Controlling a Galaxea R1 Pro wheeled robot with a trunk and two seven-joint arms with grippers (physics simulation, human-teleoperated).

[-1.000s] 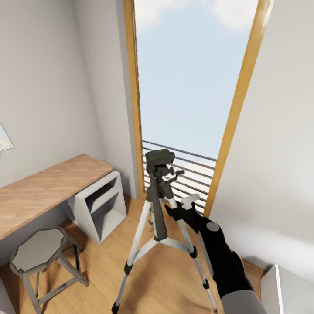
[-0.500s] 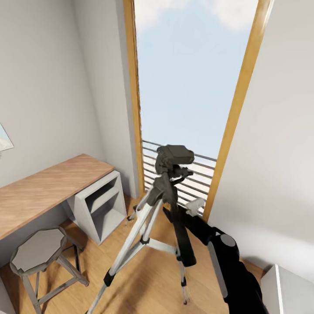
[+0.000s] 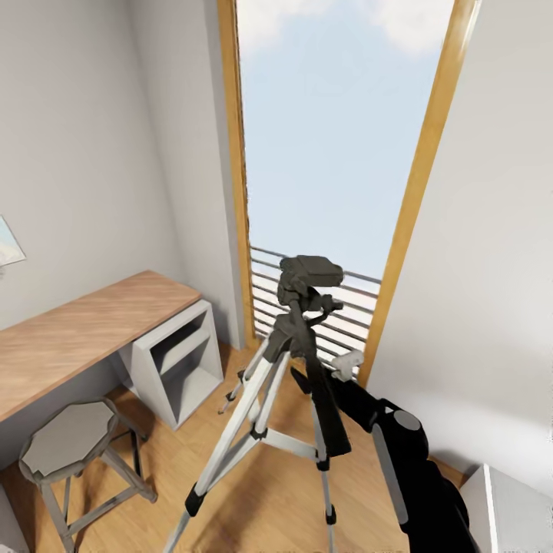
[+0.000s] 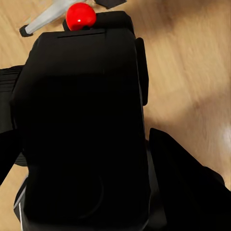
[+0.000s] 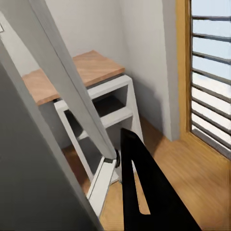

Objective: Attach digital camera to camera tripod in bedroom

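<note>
The digital camera (image 4: 82, 125), a chunky rigid block with a red dot, sits pinched in the left gripper (image 4: 84, 144) above the wood floor; likely light but smooth-sided, so hold it by its flat flanks. The camera tripod (image 3: 296, 361) stands tilted before the window, top-heavy on thin stiff legs. The right gripper (image 3: 342, 365) is against its upper legs; whether its claw is spread or clamped, I cannot tell.
</note>
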